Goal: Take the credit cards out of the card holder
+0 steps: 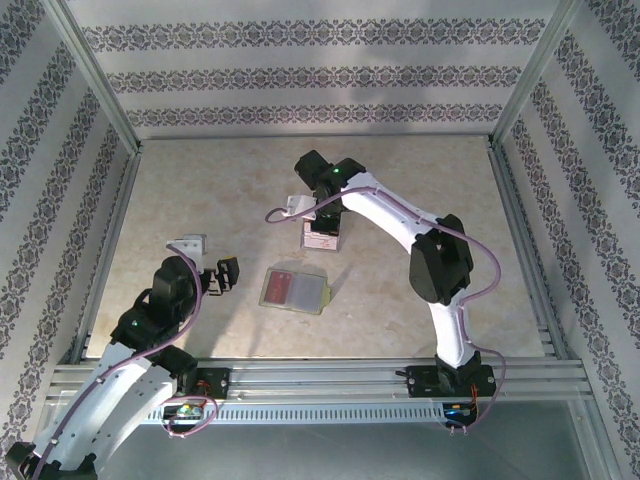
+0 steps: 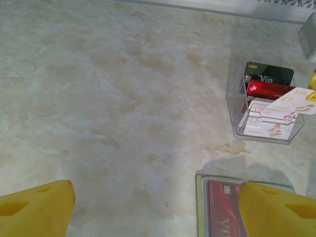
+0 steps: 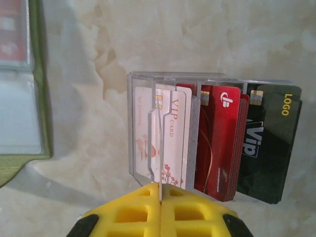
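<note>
so the card holder (image 2: 201,207) gets chopped off by the bottom edge in the left wrist view. one yellow finger (image 2: 276,210) covers its corner, so we only see part of the red card (image 2: 224,212) in its pocket. from the right wrist it's a blurry green-edged strip cut by the frame, and we can't tell how many cards are in it. from above it lies open and flat, just nearer the arm bases than the clear tray (image 1: 325,240). the left gripper (image 2: 155,212) hangs over bare table on that same side of the tray, fingers spread wide with nothing between them and the card holder by one fingertip. the right gripper (image 3: 160,212) sits at the tray, fingers pressed together on a thin white card (image 2: 294,101) tilted over the tray's rim.
</note>
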Motion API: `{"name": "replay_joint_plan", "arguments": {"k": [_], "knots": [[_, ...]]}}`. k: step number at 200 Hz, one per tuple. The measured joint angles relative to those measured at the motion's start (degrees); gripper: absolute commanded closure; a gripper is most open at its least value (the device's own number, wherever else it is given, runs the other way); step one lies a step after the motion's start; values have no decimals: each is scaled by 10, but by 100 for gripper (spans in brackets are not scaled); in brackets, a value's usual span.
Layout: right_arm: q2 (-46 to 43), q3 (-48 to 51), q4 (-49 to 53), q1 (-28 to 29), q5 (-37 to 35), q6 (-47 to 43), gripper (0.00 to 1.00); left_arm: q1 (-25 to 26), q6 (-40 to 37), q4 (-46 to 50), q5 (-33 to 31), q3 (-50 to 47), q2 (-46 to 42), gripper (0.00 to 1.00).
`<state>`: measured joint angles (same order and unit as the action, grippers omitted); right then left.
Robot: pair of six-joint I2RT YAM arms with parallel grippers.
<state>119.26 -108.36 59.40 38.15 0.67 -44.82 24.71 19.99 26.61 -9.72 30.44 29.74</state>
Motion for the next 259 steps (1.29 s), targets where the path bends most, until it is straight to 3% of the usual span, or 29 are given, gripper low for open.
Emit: {"name": "replay_joint_plan", "arguments": {"k": [147,183,259], "knots": [[54,-27,2,0,-19,-25,100,0,0,0,0,0,25,13],[58,-35,2,0,-19,-27,81,0,0,0,0,0,27,13],[44,-52,4,0,-19,7,67,0,17,10,28,9,70,17]]}}
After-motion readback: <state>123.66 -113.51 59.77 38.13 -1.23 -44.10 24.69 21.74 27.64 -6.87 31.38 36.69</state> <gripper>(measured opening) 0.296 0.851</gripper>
